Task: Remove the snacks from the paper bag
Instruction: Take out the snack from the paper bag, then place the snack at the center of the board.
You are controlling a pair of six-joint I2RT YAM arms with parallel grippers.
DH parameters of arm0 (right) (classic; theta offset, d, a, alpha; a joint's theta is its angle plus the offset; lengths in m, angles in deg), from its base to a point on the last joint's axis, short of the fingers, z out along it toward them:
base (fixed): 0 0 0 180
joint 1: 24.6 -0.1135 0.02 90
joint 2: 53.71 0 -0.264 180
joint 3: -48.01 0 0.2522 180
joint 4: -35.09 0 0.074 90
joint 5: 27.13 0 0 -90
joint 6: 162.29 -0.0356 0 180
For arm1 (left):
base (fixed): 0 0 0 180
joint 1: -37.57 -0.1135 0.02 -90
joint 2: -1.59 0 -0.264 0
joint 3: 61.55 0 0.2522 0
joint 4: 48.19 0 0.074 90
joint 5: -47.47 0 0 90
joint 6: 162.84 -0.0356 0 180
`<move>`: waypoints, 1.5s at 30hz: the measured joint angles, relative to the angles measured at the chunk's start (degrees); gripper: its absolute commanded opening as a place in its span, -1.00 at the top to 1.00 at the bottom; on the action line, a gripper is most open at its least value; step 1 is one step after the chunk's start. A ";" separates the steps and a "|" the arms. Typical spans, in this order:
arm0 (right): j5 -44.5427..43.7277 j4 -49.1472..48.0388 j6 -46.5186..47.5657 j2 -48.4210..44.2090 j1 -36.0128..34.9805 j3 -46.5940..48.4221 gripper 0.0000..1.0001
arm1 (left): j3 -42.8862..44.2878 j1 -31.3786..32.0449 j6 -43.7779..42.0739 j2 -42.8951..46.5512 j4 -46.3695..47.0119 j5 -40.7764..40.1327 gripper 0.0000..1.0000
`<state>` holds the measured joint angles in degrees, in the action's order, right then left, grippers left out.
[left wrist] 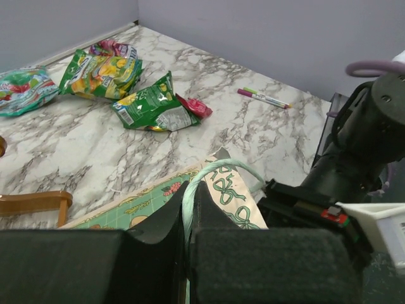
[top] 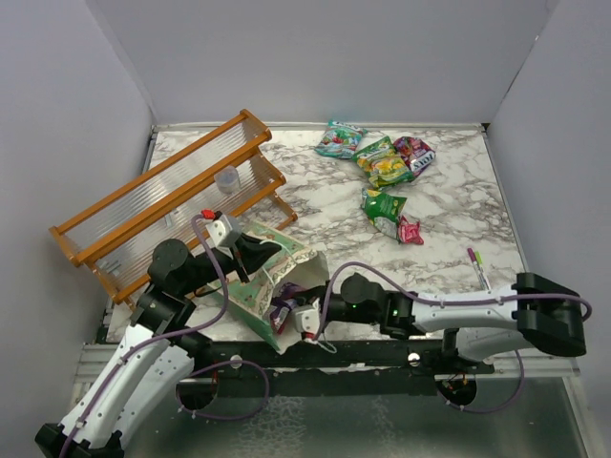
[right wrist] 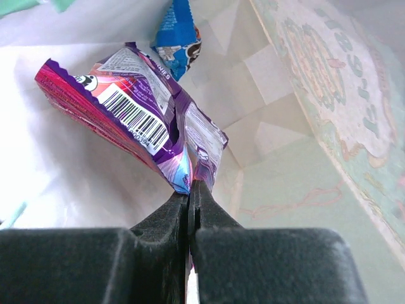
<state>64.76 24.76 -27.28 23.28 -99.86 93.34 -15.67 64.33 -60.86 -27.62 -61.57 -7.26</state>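
Pinching purple packet [right wrist: 136, 117] inside paper bag [top: 250, 294], right gripper [right wrist: 189, 190] closed; left gripper [left wrist: 188, 197] clamps handle [left wrist: 223, 166].

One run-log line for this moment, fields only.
left gripper: shut on paper bag | right gripper: shut on purple snack packet, inside bag | blue packet: deeper in bag

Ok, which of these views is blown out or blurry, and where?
Right wrist: the paper bag blows out white inside at left; purple packet is sharp, right tool soft. Left wrist: left tool blurs, green packet is crisp. Top view: evenly lit.
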 measured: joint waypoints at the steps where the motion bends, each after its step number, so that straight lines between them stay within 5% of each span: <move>1: 0.83 1.27 0.00 -1.99 0.00 -0.39 0.97 | 0.00 -0.02 -0.13 0.02 -0.11 -0.72 1.00; 22: -1.42 12.57 -1.07 -39.71 -0.02 -0.87 0.97 | 0.00 -0.02 -1.88 3.76 -3.69 -13.77 1.00; 29: -16.90 4.07 -0.94 -37.16 -0.09 2.40 0.97 | 0.00 -0.02 -2.10 3.15 -3.98 -13.88 1.00; 36: -36.92 -15.61 6.56 -27.96 0.31 4.46 0.97 | 0.00 -0.02 -2.19 3.13 -4.02 -13.90 1.00; 45: -43.85 -28.00 5.46 -28.57 8.07 4.39 0.97 | 0.00 -0.07 -2.34 3.08 -4.15 -13.88 1.00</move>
<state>20.91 -3.24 -21.81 -5.28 -91.80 97.73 -15.67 64.27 -63.20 -24.54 -65.72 -21.14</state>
